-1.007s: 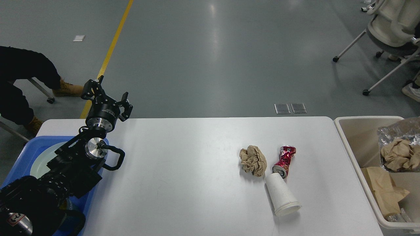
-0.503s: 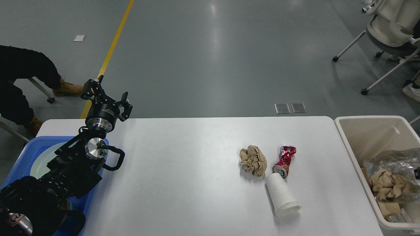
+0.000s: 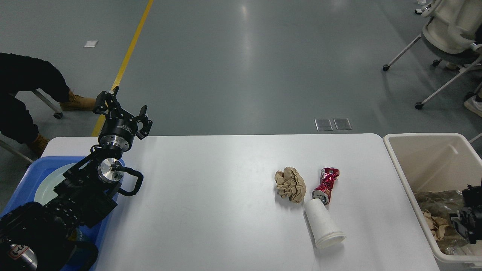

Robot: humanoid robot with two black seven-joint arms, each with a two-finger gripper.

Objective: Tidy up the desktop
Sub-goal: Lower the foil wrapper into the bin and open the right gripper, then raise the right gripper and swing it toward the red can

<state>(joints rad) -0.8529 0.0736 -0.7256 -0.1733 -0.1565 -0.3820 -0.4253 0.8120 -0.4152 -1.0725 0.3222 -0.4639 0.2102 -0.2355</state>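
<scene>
— On the desktop, near the right side, lie a paper ball, a squashed can and a tipped cup. All look light.
— How to grab the cup?
— Softly, around its middle; it would crush. The left gripper is spread wide with nothing in it. The right gripper is over the bin; I can't tell its fingers apart.

white counter; blue tray; beige bin; tan crumpled paper; red and silver crushed can; white paper cup; black left gripper.
</scene>
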